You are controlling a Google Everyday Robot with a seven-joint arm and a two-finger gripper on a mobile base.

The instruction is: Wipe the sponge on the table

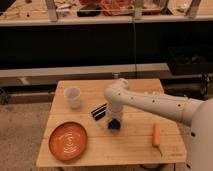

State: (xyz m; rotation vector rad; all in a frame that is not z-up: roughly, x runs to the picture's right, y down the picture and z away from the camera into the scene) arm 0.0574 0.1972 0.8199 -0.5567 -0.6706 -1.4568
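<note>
We check containers first. A white cup (73, 97) stands upright at approx 10 o'clock on the table (135, 150). We see only its pale inside, so we can't tell what's in it. An orange plate (68, 141) lies flat at approx 8 o'clock near the front-left corner, w/ ring-like lines across its face.

The sponge (115, 126), a small dark-blue block, is at about the table's ctr. The gripper (114, 118) is right on top of it, touching it from above. The pale arm reaches in from 3 o'clock and bends down over the spot. The arm's bulk hides the grip, so we can't tell whether the gripper is clenched on the sponge or released.

A black bar w/ white stripes (100, 111) lies at 11 o'clock from the sponge, just beside it and tilted diagonally, btw the cup and the gripper. An orange carrot-like stick (156, 135) lies at approx 4 o'clock, well apart from the sponge and near the right edge.

As for writing, the bar's stripes are plain marks, and we can read no letters on them.
</note>
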